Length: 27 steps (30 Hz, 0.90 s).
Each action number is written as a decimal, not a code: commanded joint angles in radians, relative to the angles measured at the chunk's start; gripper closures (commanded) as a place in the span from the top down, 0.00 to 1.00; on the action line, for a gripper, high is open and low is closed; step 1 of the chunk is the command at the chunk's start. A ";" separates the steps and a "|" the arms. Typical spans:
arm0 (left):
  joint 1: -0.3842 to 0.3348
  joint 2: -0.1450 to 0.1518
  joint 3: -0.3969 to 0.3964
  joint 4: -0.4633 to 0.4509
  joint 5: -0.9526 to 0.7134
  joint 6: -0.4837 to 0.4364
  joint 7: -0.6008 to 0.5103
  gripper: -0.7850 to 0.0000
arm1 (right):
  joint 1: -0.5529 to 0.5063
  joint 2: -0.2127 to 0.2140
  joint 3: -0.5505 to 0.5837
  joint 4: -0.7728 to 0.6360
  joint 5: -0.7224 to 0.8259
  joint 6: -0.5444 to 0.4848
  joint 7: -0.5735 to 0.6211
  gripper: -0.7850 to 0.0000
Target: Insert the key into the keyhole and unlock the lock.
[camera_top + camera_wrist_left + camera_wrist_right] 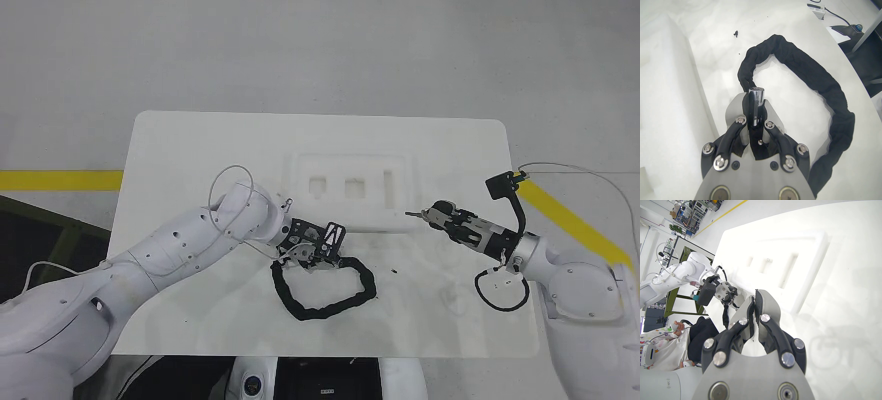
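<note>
The white tabletop [200, 160] carries a foam tray [350, 158] with three recesses. Nearer the robot lies the lock's black fabric-sleeved chain [322, 308], curled in a loop. One end of that loop runs up into the left end effector [755, 103]. Its fingers are closed tight on the chromed lock cylinder [755, 98], whose round end face points out past the fingertips. Well apart from the lock, the right end effector [432, 214] hangs near a corner of the tray. Its fingers are pinched almost together on the key [412, 213], a thin metal sliver poking out toward the left arm.

Judging from this, both grasps look done: lock in one, key in the other. Everything that matters is left to do (bringing the key tip to the cylinder's face, lining it up, pushing it in and turning). As far as can be seen, the chain is closed.

The keyhole is too small to make out on the cylinder's face. In the right wrist view the key is almost wholly hidden between the pads [758, 303], so its orientation cannot be told. The left fingers cover the spot where the chain meets the cylinder, and whether the cylinder is lifted off the tabletop cannot be told either. A small black speck [736, 33] lies loose on the tabletop.
</note>
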 commanded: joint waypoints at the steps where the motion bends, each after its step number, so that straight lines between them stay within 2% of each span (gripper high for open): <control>1: 0.000 -0.001 -0.001 0.004 -0.004 0.000 0.001 0.00 | 0.000 0.000 0.000 0.000 0.000 0.000 0.000 0.00; 7: 0.003 0.003 -0.012 -0.009 -0.001 0.000 0.042 0.00 | 0.000 0.000 0.000 0.000 0.000 0.000 0.000 0.00; 12: 0.035 0.027 -0.047 -0.053 0.047 0.039 0.106 0.00 | 0.000 0.000 0.000 0.000 0.000 0.000 0.000 0.00; 15: 0.071 0.054 -0.075 -0.101 0.098 0.095 0.151 0.00 | 0.000 0.000 0.000 0.000 0.000 0.000 0.000 0.00; 19: 0.137 0.105 -0.126 -0.177 0.170 0.182 0.217 0.00 | -0.009 0.000 -0.012 -0.008 -0.003 0.002 -0.012 0.00; 27: 0.278 0.193 -0.256 -0.235 0.190 0.325 0.378 0.00 | -0.056 0.010 -0.047 -0.132 -0.012 0.048 0.056 0.00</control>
